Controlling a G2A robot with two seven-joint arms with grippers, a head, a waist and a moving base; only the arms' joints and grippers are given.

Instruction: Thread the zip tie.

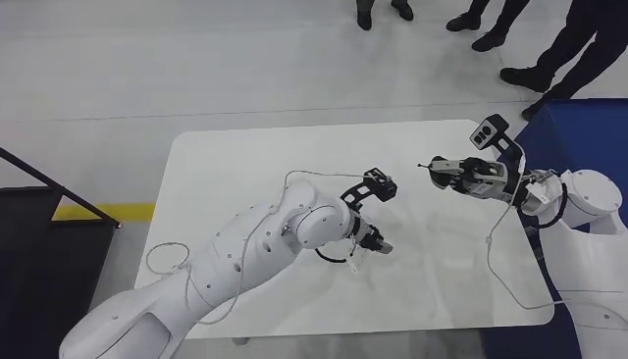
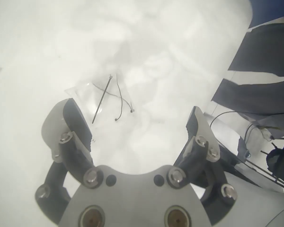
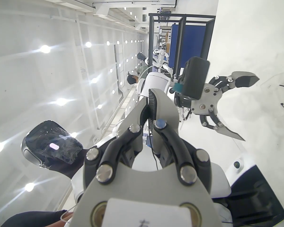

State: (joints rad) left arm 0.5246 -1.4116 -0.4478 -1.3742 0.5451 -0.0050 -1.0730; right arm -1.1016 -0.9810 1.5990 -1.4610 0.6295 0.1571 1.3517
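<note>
Three black zip ties point(image 2: 104, 96) lie on a clear plastic bag point(image 2: 78, 92) on the white table point(image 1: 226, 182). My left gripper point(image 2: 132, 106) hovers open well above them, with nothing between its fingers. It stands raised over the table's middle in the top view point(image 1: 381, 246). The right wrist view looks at it from the side, jaws spread point(image 3: 250, 109), with the bag point(image 3: 272, 85) beyond it. My right gripper point(image 1: 432, 168) is raised over the table's right part, fingers point(image 3: 153, 102) pressed together. A thin black strip, seemingly a zip tie point(image 1: 421, 166), pokes from its tip.
A white cable point(image 1: 491, 251) hangs from the right arm over the table's right side. A blue panel point(image 1: 589, 133) stands by the right edge. Several people's legs point(image 1: 496, 6) stand on the floor beyond the far edge.
</note>
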